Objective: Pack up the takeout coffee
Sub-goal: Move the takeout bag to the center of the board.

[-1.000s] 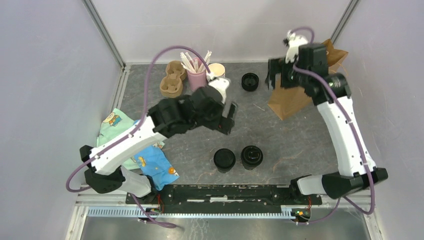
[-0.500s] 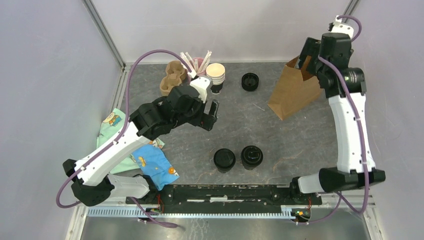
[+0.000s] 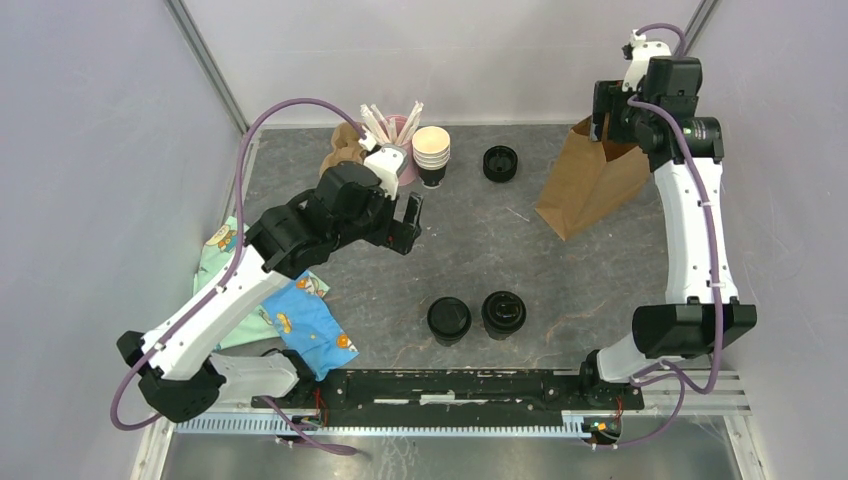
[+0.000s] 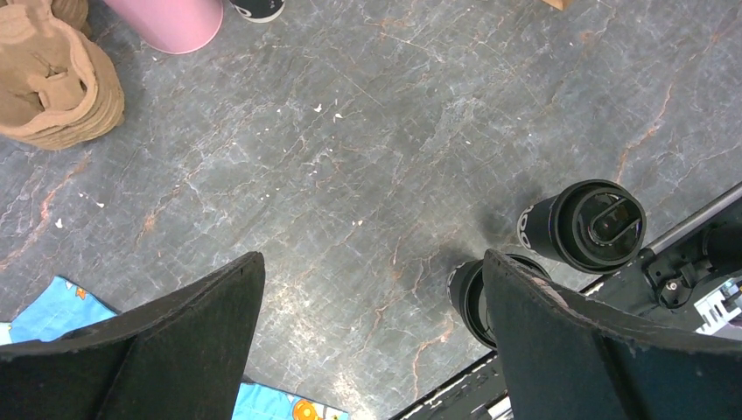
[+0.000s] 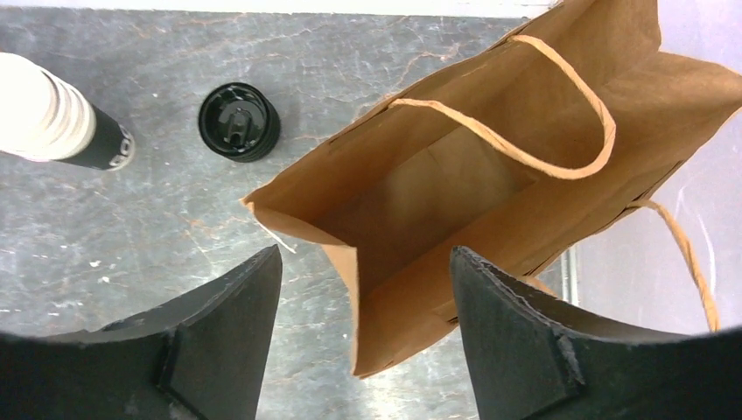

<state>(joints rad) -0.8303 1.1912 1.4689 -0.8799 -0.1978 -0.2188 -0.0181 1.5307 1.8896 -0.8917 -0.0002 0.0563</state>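
- The brown bag (image 5: 542,227) is seen from above by the right wrist camera, with its open mouth turned up and its paper handles (image 5: 560,131) arched over the opening.
- The right gripper (image 5: 366,254) is held above the near edge of the bag's mouth. Its jaws are spread apart and nothing is gripped between them.
- Two lidded black cups are found to the left of the bag and nearer the arm bases, well apart from it: the left takeout coffee cup (image 3: 449,320) and the right takeout coffee cup (image 3: 503,314).
- Both cups are stood upright just beside each other, with the long axis vertical and the lids pointed up.
- The left gripper (image 4: 372,262) is held over bare tabletop (image 4: 376,131), well to the left of the bag. Its fingers (image 4: 184,332) are set wide apart with nothing between them.
- A stack of black lids (image 3: 500,162) is placed just left of the bag, and a stack of lidless cups (image 3: 432,152) farther left.
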